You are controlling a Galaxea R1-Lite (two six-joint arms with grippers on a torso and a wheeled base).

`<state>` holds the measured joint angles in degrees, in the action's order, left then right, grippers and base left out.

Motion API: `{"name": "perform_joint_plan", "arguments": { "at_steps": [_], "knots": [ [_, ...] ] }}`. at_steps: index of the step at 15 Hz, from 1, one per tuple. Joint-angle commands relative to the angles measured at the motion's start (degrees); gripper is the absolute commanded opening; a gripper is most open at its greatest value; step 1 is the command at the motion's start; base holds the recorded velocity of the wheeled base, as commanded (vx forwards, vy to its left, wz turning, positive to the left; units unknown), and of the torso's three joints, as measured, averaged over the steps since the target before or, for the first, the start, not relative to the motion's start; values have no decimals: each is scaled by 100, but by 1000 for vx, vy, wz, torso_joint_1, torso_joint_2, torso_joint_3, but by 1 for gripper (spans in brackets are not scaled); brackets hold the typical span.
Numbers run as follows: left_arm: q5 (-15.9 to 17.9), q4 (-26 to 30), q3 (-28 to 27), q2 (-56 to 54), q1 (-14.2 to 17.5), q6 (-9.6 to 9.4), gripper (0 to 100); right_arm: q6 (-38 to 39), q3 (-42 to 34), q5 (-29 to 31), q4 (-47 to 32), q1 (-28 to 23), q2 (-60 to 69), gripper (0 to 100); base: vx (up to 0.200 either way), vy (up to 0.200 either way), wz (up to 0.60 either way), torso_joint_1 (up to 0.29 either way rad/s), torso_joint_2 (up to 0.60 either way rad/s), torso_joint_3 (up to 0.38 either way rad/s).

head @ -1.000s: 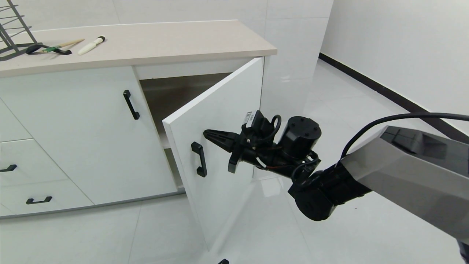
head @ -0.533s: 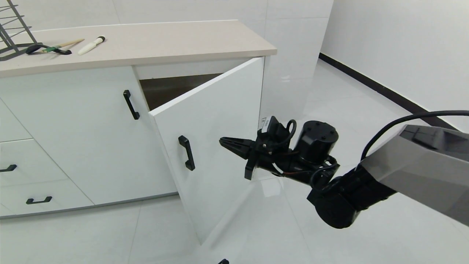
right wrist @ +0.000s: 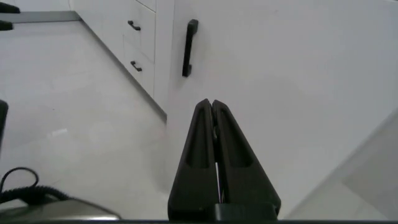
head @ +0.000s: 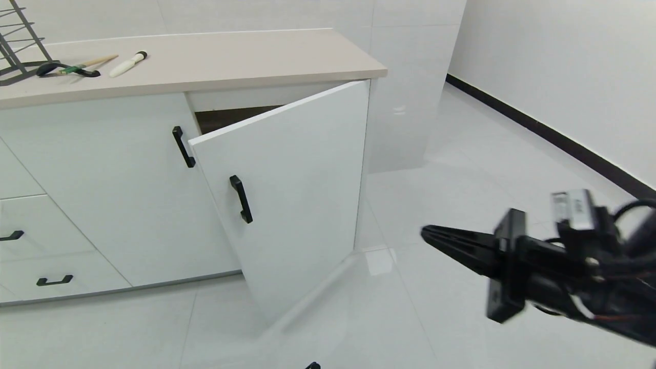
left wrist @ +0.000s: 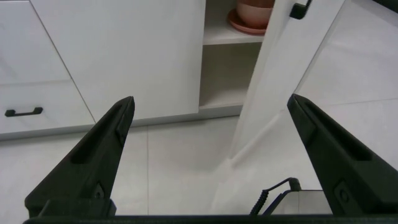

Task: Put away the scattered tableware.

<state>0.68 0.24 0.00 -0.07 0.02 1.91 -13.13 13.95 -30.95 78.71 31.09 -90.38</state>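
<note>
On the beige countertop (head: 230, 56) lie a black spoon (head: 48, 68), a wooden-handled utensil (head: 89, 63) and a white-handled utensil (head: 128, 63). Below it, the white cabinet door (head: 297, 184) with a black handle (head: 241, 199) stands ajar. My right gripper (head: 425, 234) is shut and empty, well to the right of the door and apart from it; the right wrist view shows the gripper (right wrist: 211, 104) pointing at the door (right wrist: 298, 74). My left gripper (left wrist: 211, 102) hangs open and empty above the floor. Pink dishes (left wrist: 252, 15) sit on the cabinet shelf.
A black wire rack (head: 15, 46) stands at the counter's far left. Drawers with black handles (head: 54, 280) and a second door handle (head: 183, 146) lie left of the ajar door. White tiled floor (head: 435, 154) stretches right to a wall with black baseboard (head: 538, 128).
The cabinet door has swung further toward closed. My right gripper has drawn back to the right, away from the door, still shut.
</note>
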Motion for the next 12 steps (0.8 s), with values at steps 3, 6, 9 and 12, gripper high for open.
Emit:
{"name": "perform_joint_plan", "arguments": {
  "at_steps": [3,6,9,12],
  "knots": [
    [2,2,0,7,6,2,100,-41,-1395,37,-1394,-2634,5004,0,0,0,0,0,0,0],
    [2,2,0,7,6,2,100,-41,-1395,-16,-3459,-3029,7096,0,0,0,0,0,0,0],
    [2,2,0,7,-2,2,100,-111,-1395,124,-5780,-3109,9038,0,0,0,0,0,0,0],
    [2,2,0,7,6,2,100,381,-1395,1882,-7212,-3109,9021,0,0,0,0,0,0,0]
  ]
}}
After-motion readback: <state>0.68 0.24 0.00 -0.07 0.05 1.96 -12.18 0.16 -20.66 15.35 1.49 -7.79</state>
